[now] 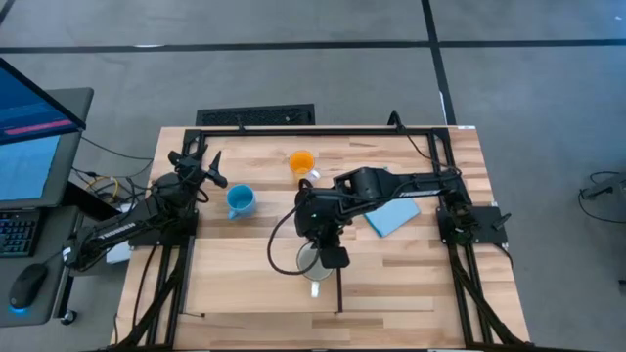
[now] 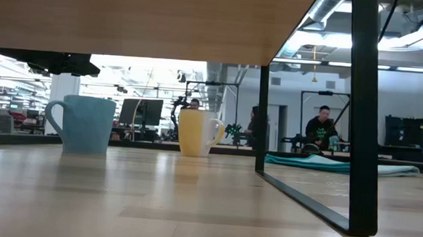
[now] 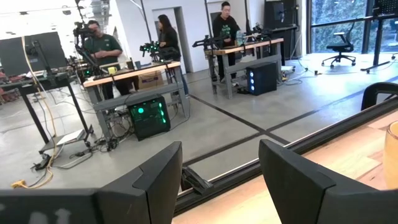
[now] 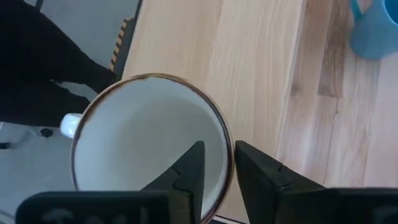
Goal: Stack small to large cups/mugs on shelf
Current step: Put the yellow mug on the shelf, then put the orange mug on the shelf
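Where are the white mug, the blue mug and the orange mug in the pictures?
white mug (image 4: 140,140): right wrist view, on its inner wall, with the right gripper (image 4: 216,167) shut on its rim.
blue mug (image 1: 240,200): high view, on its open top.
orange mug (image 1: 301,161): high view, on its open top.

Two mugs are standing on the surface (image 1: 411,284) toward its far edge, one mug (image 1: 241,201) left of the other mug (image 1: 302,162). A cloth (image 1: 391,216) is lying right of them. A third mug (image 1: 315,261) is sitting nearer, under the right gripper (image 1: 323,256).
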Tool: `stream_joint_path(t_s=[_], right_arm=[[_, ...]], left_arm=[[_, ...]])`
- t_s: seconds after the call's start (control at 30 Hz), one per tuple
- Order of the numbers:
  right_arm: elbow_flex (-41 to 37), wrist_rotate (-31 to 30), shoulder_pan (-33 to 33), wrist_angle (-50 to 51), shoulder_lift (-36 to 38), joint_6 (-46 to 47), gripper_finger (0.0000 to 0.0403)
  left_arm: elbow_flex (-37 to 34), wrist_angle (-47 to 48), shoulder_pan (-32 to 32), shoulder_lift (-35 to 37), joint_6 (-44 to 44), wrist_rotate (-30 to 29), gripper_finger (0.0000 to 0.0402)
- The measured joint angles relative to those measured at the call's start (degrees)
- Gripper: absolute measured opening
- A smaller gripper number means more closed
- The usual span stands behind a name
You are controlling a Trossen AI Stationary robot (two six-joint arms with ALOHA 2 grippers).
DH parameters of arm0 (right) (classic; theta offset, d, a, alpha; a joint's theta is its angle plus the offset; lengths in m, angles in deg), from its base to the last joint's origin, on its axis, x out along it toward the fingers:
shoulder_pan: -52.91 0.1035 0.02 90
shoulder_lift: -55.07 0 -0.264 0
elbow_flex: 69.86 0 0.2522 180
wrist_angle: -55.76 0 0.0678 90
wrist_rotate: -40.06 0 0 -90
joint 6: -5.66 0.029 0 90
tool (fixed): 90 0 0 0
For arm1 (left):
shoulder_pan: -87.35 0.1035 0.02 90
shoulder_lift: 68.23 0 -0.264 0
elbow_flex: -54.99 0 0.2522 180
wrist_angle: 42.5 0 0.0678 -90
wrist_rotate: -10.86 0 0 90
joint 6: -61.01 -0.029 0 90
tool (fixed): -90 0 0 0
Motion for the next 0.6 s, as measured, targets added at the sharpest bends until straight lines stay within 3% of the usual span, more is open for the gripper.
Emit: stream_joint_path(t_s=[0.6], right_arm=[[0.0,0.6,-0.3,-1.2,0.1,-1.0,0.0108]], left_arm=[[0.0,0.0,0.0,-0.1,-2.0,0.0,0.0206]])
